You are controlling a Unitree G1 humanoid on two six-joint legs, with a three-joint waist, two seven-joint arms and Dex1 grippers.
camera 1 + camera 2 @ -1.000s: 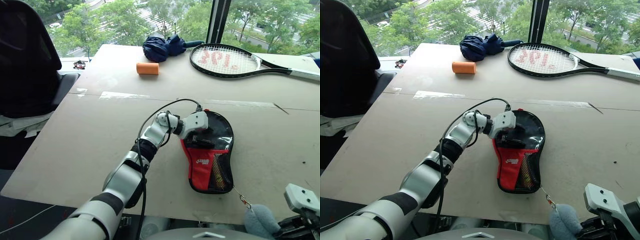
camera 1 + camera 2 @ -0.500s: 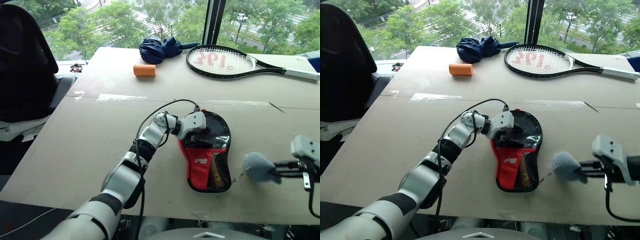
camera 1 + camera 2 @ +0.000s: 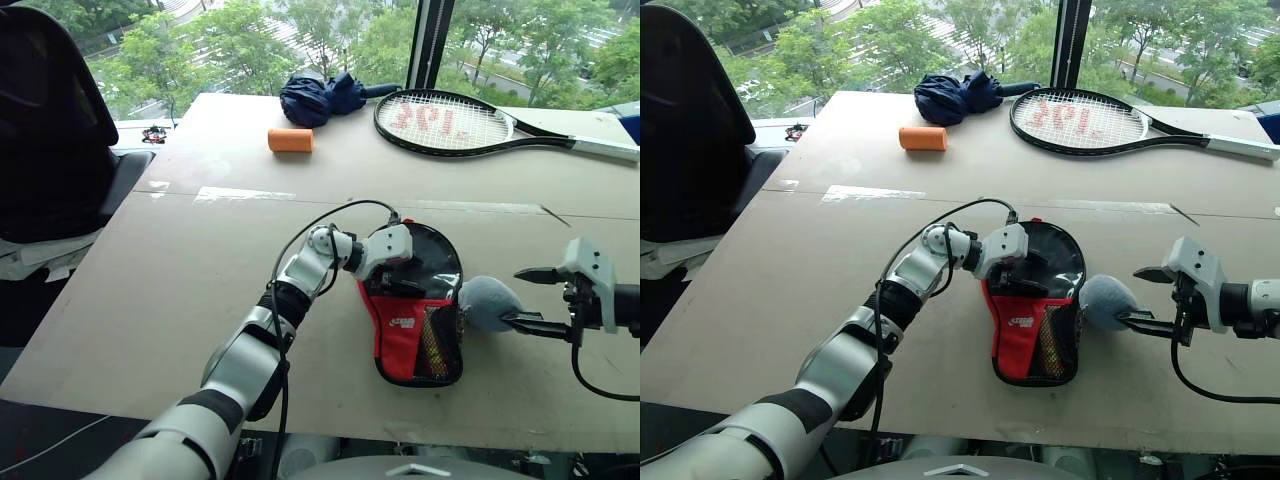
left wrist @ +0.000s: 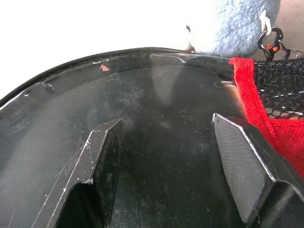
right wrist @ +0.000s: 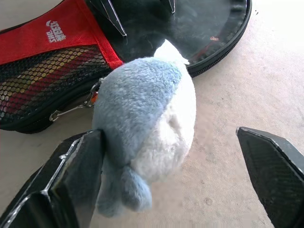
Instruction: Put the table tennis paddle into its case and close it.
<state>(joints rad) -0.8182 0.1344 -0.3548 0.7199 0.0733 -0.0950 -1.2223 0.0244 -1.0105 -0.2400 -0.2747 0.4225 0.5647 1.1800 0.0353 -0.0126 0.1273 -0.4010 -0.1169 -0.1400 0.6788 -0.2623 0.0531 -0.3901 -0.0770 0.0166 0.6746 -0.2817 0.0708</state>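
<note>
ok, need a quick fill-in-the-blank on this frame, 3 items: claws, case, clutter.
1. The left claw rests on the ____.
2. The right claw stands ____ beside the blue plush charm.
3. The orange cylinder lies nearest the folded ____.

Missing: case; open; umbrella.

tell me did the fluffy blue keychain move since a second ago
Yes. The fluffy keychain swung from the table's near edge up beside the case, by the right gripper.

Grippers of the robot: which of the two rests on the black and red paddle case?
The left gripper: its black fingers press on the case's clear panel. The right gripper stands open beside the case, a grey-blue plush charm between its fingers.
</note>
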